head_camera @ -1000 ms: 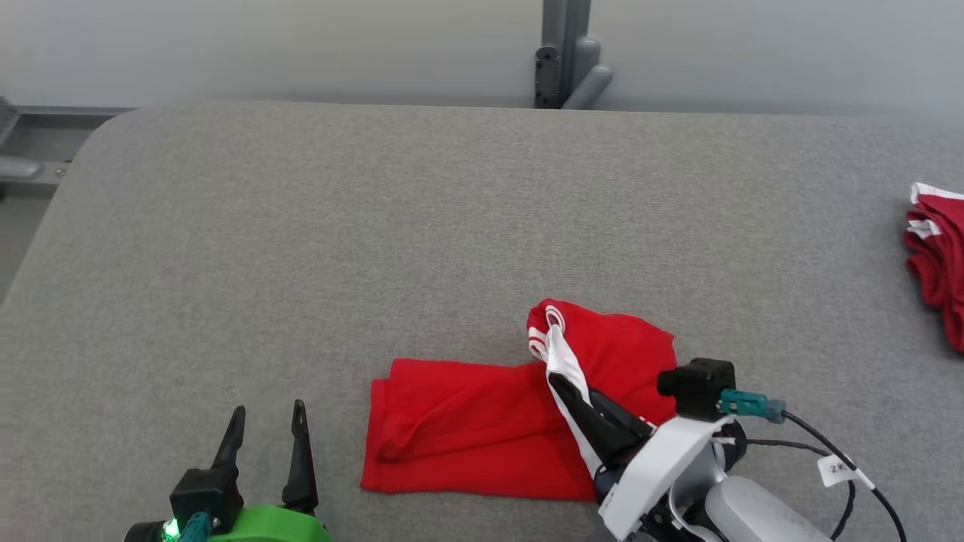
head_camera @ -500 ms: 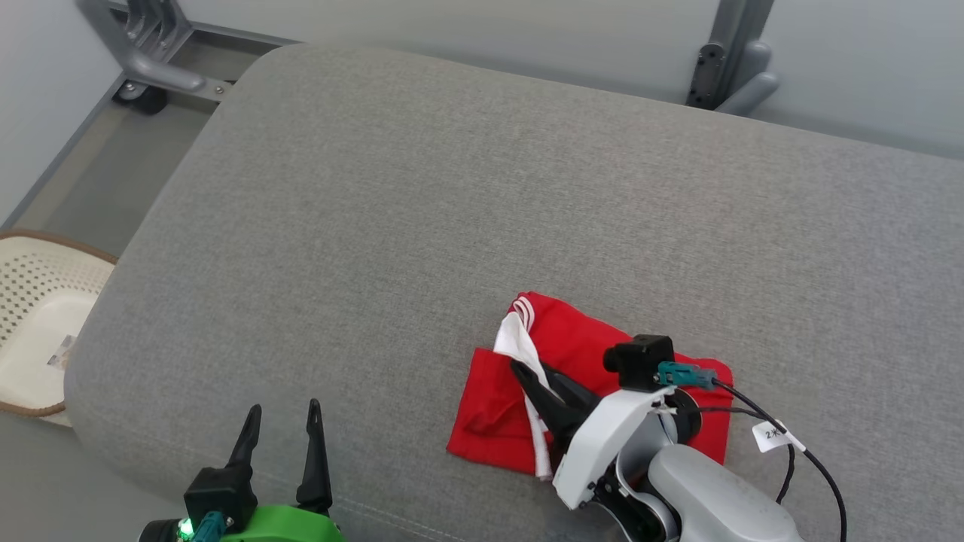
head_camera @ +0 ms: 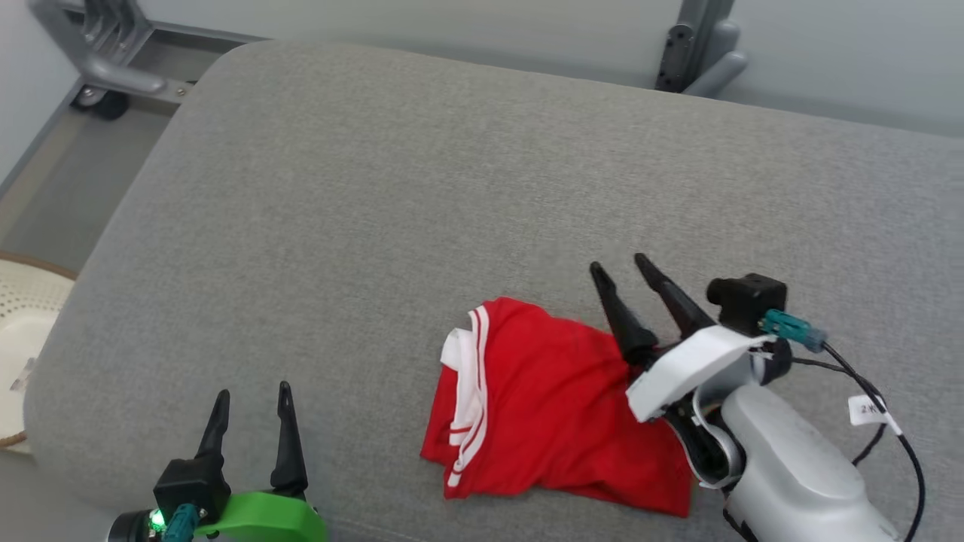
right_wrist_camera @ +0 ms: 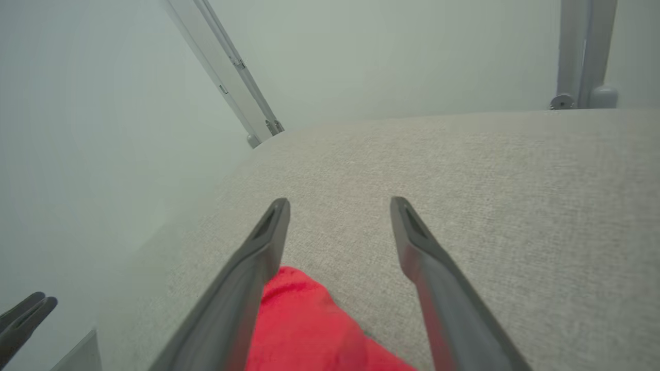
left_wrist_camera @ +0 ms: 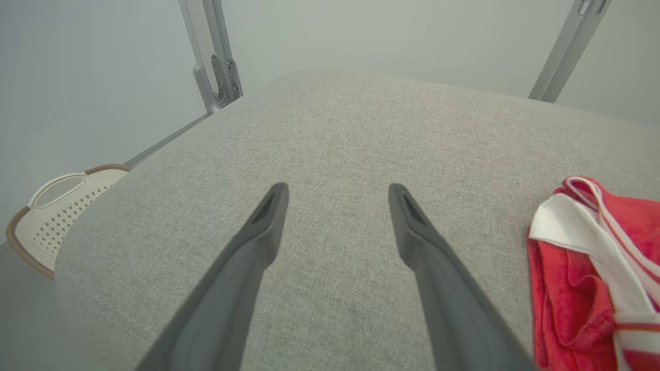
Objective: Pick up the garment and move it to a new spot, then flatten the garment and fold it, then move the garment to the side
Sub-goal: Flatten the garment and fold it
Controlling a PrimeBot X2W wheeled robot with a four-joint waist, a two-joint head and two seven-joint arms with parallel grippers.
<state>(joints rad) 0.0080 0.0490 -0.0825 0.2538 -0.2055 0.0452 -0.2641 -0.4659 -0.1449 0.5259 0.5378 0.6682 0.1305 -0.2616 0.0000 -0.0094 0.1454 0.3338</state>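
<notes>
Lying crumpled near the front edge of the padded worktop [head_camera: 376, 188], the red garment [head_camera: 550, 406] has the right gripper [head_camera: 617, 263] above its far right corner, fingers apart, empty. The left gripper [head_camera: 253, 390], also spread, hangs by the front-left corner, a white basket [head_camera: 22, 331] beyond.

We look down on a grey, fabric-covered padded bench [head_camera: 361, 196] with rounded corners. On it, close to the near edge and right of the middle, lies a red garment [head_camera: 550, 399], folded but rumpled, its white-striped hem turned left. Beyond the bench's left end, a pale perforated basket [head_camera: 19, 331] sits on the grey floor [head_camera: 68, 188].
</notes>
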